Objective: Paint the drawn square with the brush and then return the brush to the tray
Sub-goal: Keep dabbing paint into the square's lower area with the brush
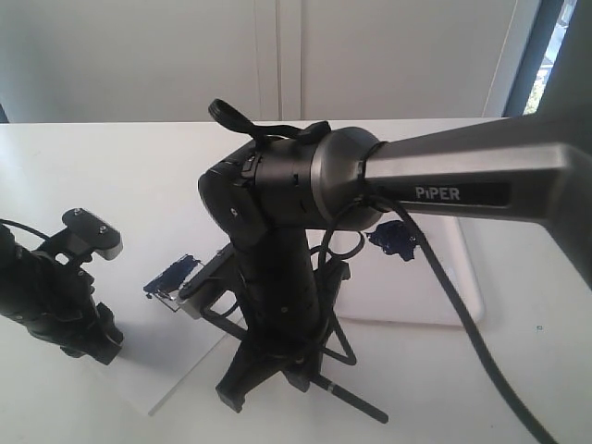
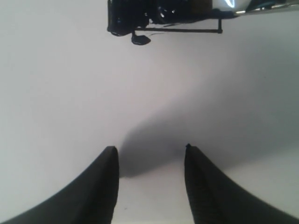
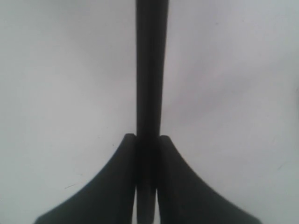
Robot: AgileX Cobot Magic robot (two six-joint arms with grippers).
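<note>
The brush is a thin black stick, and my right gripper is shut on its handle low over the paper. Its handle end sticks out toward the front right. Its front end reaches the drawn square, a dark navy streaky patch on the paper. The tray lies behind my right arm with a dark paint blob on it. My left gripper stands at the far left, open over bare white surface. The left wrist view shows the brush close by, at its top edge.
The white paper sheet lies in front of the centre, with its corner near the front edge. My bulky right arm covers the middle of the scene. A black cable trails to the front right.
</note>
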